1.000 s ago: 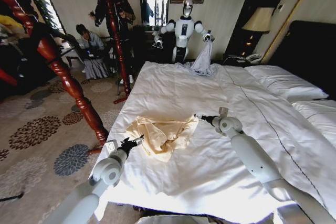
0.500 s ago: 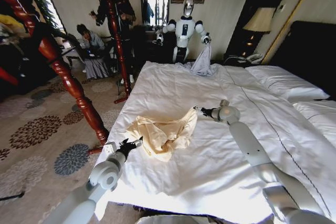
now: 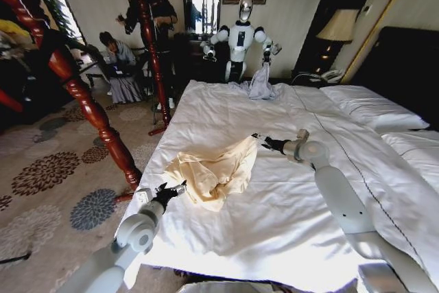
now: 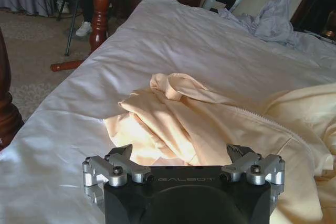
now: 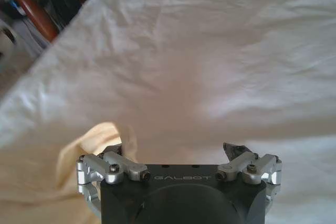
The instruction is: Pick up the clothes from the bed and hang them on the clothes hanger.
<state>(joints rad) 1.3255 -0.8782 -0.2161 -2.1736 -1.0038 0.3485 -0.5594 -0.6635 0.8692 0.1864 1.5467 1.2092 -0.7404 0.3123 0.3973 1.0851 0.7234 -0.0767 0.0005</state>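
Observation:
The clothes [image 3: 212, 173], a crumpled cream-yellow garment, lie on the bed [image 3: 274, 224] near its left edge. My right gripper [image 3: 257, 138] is at the garment's far right corner, and that corner is drawn up to its tip. In the right wrist view the jaws of the right gripper [image 5: 174, 148] stand apart, with cream fabric [image 5: 47, 182] lying against one finger. My left gripper [image 3: 173, 187] hovers open at the garment's near left edge, and the left wrist view shows the garment [image 4: 199, 124] just ahead of its fingertips [image 4: 126, 152]. The clothes hanger is the dark red wooden post left of the bed.
A dark red wooden post [image 3: 89, 108] stands on the carpet left of the bed. At the bed's far end another robot [image 3: 240, 36] holds a grey-lavender garment [image 3: 262, 84]. White pillows [image 3: 370, 108] lie at the right, by a lamp [image 3: 338, 27].
My right gripper has risen a little, and the garment's right corner has been drawn up slightly with it. The left gripper has barely moved.

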